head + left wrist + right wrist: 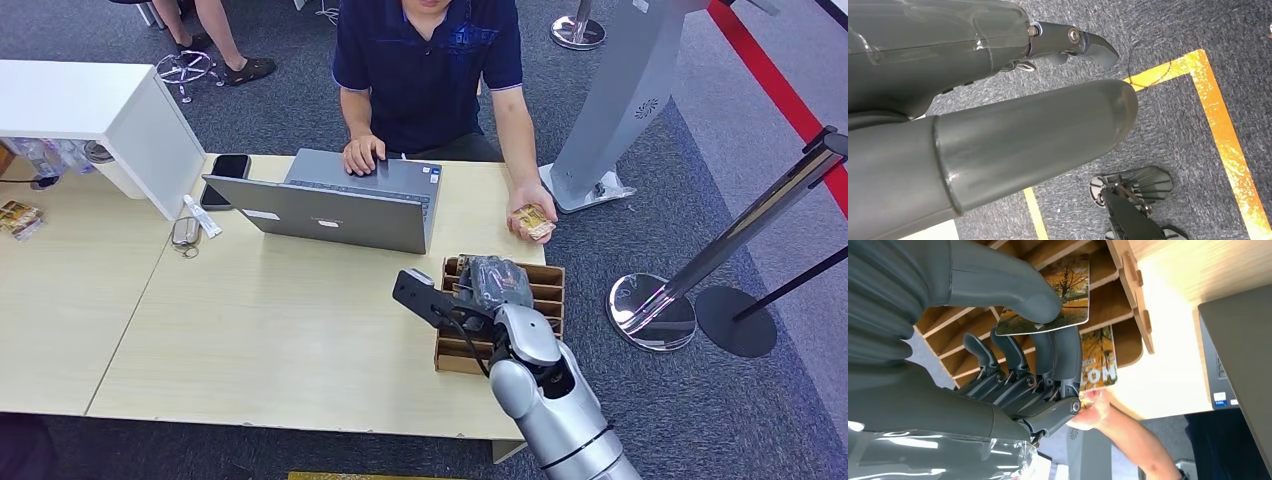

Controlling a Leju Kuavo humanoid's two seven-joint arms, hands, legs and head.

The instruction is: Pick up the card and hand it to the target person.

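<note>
Pinching one card (1048, 300) between thumb and fingers, the right hand (490, 283) hovers over the slotted wooden card holder (545, 300) at the surface's right edge, about midway along it. In the right wrist view the card lies flat under the thumb, its long axis pointing away from the palm over the holder's dividers. The person (430, 70) sits at the far edge behind one laptop (340, 205); that person's hand (528, 215) rests just beyond the holder, already holding a second, similar card (533, 220), so the handover runs forward and slightly right. The left hand (998, 145) hangs over the carpet, holding nothing visible; its fingers cannot be judged.
</note>
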